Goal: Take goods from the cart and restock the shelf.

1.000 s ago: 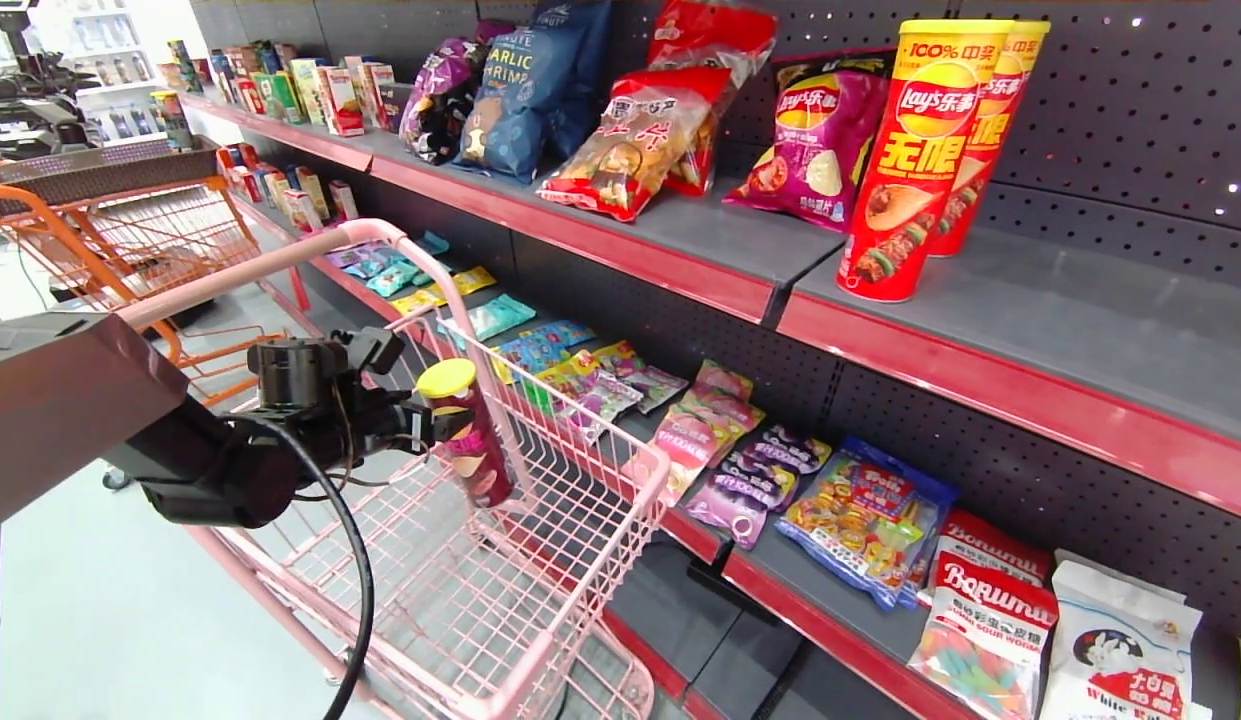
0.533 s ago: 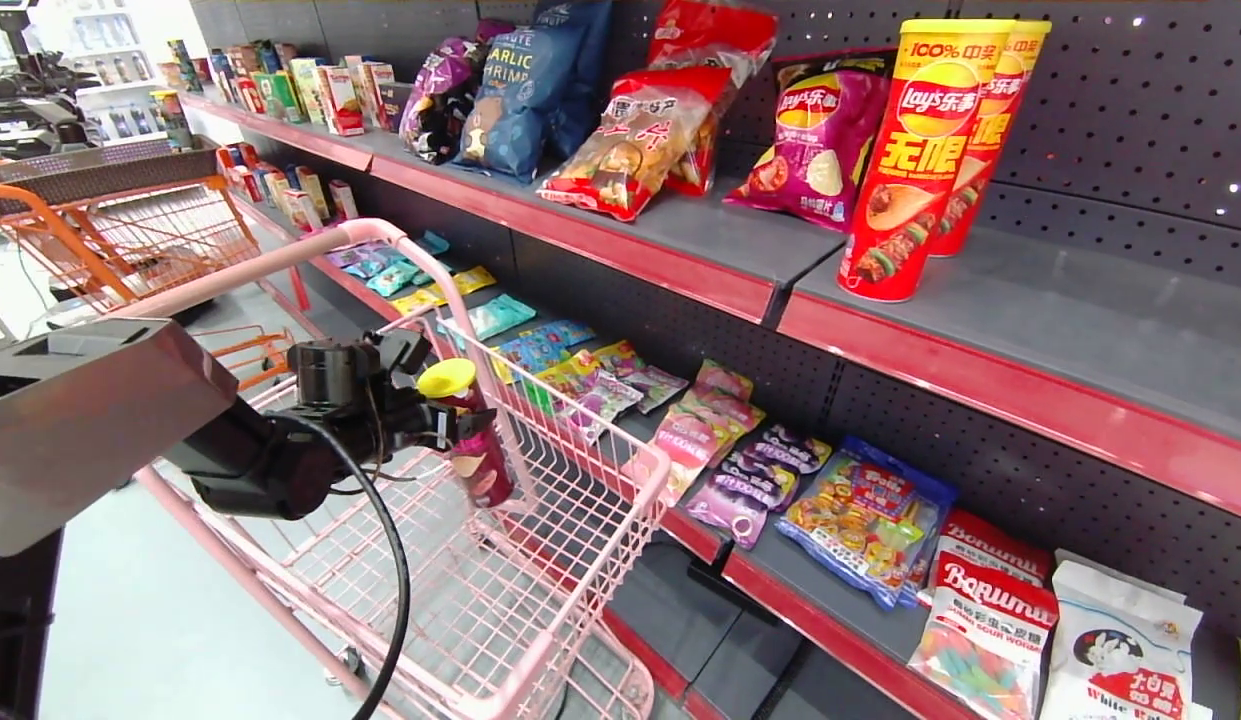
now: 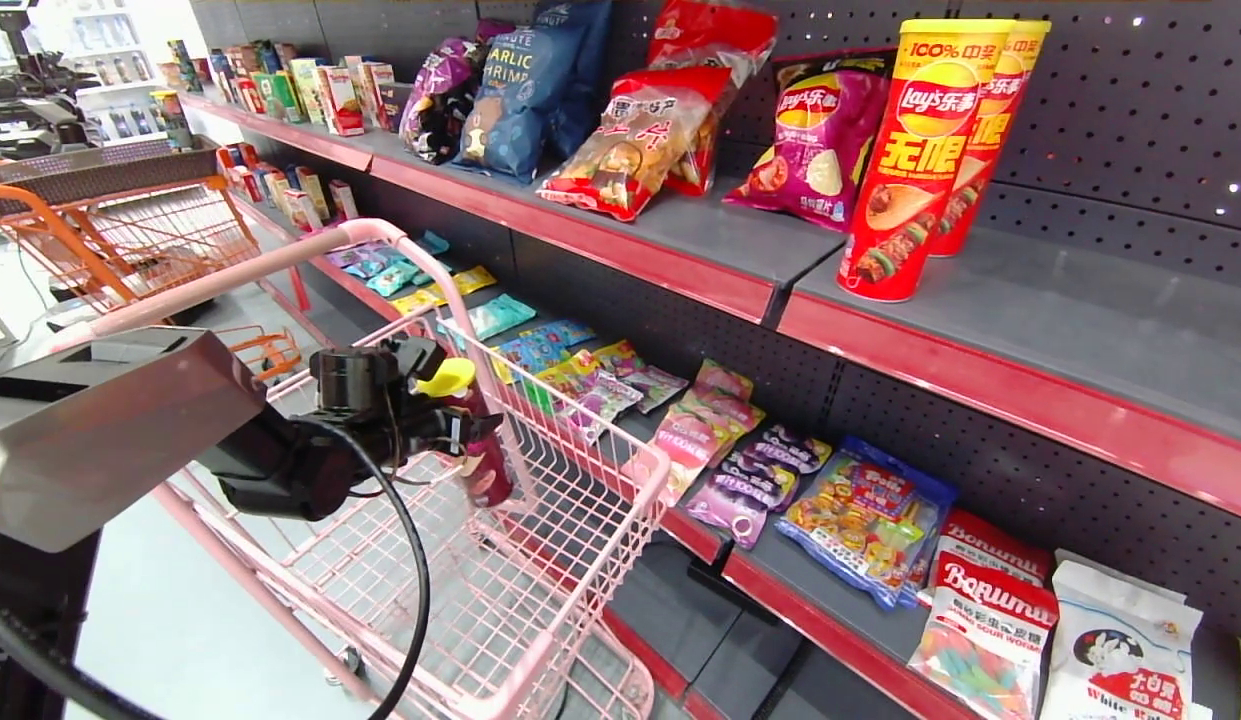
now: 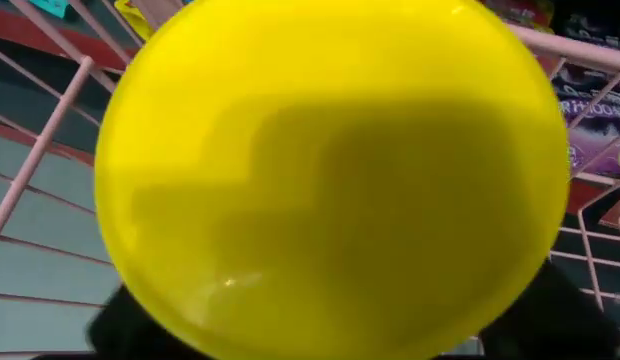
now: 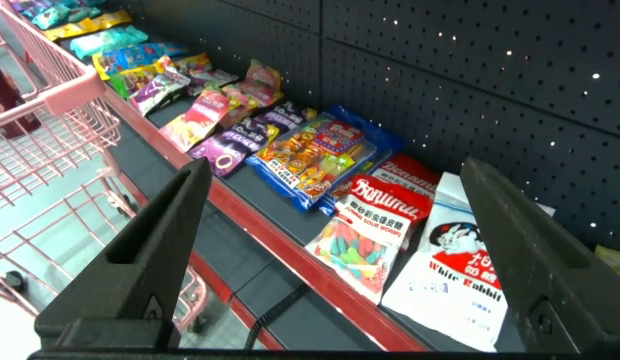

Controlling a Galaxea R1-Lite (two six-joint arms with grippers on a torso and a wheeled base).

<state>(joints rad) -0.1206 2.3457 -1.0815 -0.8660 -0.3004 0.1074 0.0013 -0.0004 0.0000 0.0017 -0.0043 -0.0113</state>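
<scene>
cylindrical can (image 3: 490, 470), round yellow lid (image 4: 330, 170), between left claw's closing jaws

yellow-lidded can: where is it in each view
Head view: yellow-lidded can left of centre, between the left tool's jaws, inside the pink cart.
Left wrist view: its lid, centre, close up.
Right wrist view: perhaps the dark red shape behind cart wire; cannot tell.
Shared landmark: the pink cart.

The left hand (image 3: 458, 432), starting to close around the chip can (image 3: 487, 472) inside the pink cart (image 3: 590, 520), moved closer to the shelf (image 3: 670, 268), and the can's yellow lid (image 3: 446, 378) tipped back toward the wrist.
</scene>
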